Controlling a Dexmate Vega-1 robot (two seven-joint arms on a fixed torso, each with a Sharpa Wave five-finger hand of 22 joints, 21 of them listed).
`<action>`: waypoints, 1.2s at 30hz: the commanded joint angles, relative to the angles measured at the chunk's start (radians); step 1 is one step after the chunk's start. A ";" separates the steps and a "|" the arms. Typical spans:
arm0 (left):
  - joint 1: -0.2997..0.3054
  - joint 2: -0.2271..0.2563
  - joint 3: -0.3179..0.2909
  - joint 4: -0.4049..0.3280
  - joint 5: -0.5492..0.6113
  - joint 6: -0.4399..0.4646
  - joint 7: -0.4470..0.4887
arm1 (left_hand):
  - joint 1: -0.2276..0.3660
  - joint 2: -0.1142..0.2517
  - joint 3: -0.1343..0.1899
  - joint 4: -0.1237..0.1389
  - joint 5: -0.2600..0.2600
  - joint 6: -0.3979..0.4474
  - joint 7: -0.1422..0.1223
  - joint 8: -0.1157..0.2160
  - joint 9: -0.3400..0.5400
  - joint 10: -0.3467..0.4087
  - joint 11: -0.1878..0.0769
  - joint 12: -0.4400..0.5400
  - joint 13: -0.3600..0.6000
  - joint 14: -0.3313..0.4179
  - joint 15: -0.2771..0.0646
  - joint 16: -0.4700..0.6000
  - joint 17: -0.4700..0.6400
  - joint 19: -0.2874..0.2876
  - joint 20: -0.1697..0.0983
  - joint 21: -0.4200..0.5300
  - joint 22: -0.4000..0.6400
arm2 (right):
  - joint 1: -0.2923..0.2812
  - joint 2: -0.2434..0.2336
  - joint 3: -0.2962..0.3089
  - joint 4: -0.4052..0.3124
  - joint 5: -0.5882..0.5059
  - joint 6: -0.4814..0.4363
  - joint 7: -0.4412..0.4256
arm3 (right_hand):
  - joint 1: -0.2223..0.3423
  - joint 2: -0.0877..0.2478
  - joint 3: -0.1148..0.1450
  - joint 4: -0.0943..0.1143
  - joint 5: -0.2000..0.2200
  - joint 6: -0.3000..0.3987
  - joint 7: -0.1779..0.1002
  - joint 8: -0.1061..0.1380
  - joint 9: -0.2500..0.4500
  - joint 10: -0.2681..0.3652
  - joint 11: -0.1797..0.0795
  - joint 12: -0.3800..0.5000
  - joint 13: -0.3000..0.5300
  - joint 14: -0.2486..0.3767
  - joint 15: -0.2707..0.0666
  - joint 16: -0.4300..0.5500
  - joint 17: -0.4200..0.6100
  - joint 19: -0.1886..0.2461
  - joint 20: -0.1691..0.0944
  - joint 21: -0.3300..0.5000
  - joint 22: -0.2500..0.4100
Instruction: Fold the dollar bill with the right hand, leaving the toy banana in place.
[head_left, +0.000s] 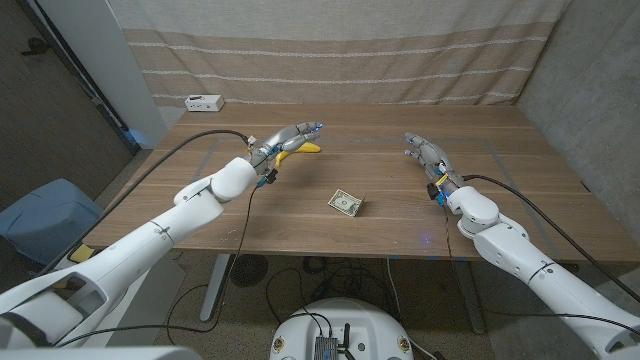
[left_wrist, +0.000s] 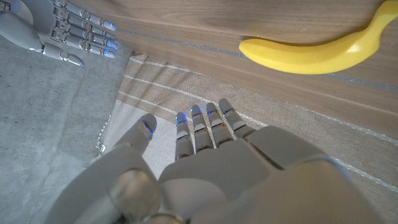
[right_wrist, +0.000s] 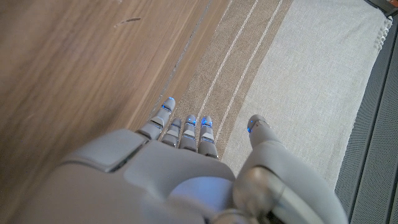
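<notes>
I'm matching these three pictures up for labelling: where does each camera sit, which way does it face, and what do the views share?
Head view: fixed on the robot's head, looking down over the table at the dollar bill; both arms, left hand and right hand show.
Left wrist view: on the left wrist, looking along its hand at the toy banana; the right hand shows too.
Right wrist view: on the right wrist, looking along its hand over bare wood toward the curtain.
Shared: head and left wrist views both show the banana.

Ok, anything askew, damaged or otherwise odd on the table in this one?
Nothing stands out. The small green paper dollar bill lies on the wooden table, slightly skewed to its edge. The yellow toy banana lies intact beside the left hand. The right hand holds nothing.
</notes>
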 joint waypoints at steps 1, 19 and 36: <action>0.012 0.025 0.022 -0.062 0.176 0.001 0.046 | 0.014 0.001 -0.028 -0.023 -0.006 -0.063 -0.050 -0.031 0.000 -0.078 -0.044 -0.050 -0.002 -0.097 -0.047 -0.024 0.004 -0.051 -0.109 -0.051 -0.002 | -0.057 -0.020 0.018 -0.056 -0.011 0.002 -0.033 | 0.014 0.001 0.002 -0.011 -0.003 0.007 0.000 0.002 0.003 0.007 0.001 0.003 0.005 0.008 0.003 0.006 0.002 0.007 0.000 -0.003 0.003; 0.017 0.062 0.041 -0.130 0.365 0.004 0.032 | 0.044 0.030 -0.113 -0.064 0.030 -0.065 0.022 0.018 0.026 -0.097 0.050 0.043 0.048 -0.113 0.080 0.044 0.046 -0.069 0.121 -0.206 0.034 | -0.141 -0.032 0.045 -0.125 -0.021 0.011 -0.081 | 0.016 0.000 0.001 -0.014 -0.004 0.008 0.001 0.000 0.003 0.009 0.002 0.001 0.006 0.009 0.004 0.006 0.004 0.011 0.001 -0.009 0.003; -0.014 0.077 0.056 -0.130 0.412 -0.066 -0.056 | 0.096 -0.049 -0.141 -0.107 0.017 -0.069 -0.063 0.014 0.013 -0.131 -0.006 0.067 0.072 -0.092 0.010 0.048 0.052 0.065 0.075 -0.110 0.061 | -0.195 -0.034 0.064 -0.163 -0.034 0.016 -0.115 | 0.013 -0.001 -0.001 -0.014 -0.006 0.012 0.001 -0.001 0.003 0.010 0.003 -0.001 0.006 0.008 0.004 0.006 0.006 0.013 0.001 -0.015 0.003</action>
